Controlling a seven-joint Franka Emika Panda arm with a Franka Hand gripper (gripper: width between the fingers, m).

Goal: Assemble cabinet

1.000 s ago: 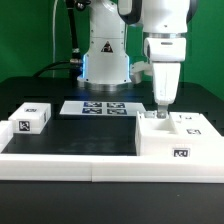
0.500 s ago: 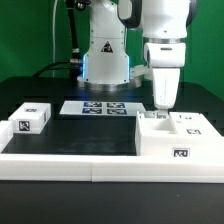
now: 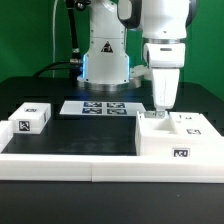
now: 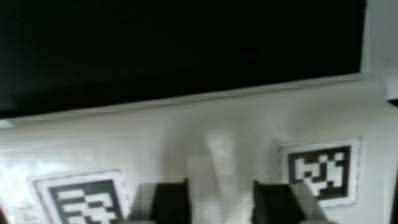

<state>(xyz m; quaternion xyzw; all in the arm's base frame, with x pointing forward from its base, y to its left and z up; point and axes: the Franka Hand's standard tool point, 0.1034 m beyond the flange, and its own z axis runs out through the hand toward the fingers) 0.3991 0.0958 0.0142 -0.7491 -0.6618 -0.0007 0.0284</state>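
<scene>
The cabinet box (image 3: 172,138), large, white and tagged, stands at the exterior view's right on the black table. My gripper (image 3: 160,108) hangs upright just above its top near the left end. In the wrist view the two dark fingertips (image 4: 171,203) stand apart over the white box surface (image 4: 214,130), with a pale raised strip between them and nothing held; the gripper (image 4: 222,205) is closing. Two tags (image 4: 322,170) flank the fingers. A smaller white tagged block (image 3: 30,118) lies at the exterior view's left.
The marker board (image 3: 100,107) lies flat behind the middle of the table. The low white rim (image 3: 90,166) runs along the front edge. The robot base (image 3: 105,55) stands at the back.
The gripper has lowered a little toward the top of the cabinet box since one second ago; it has held still over the last half second. The box has not moved.
</scene>
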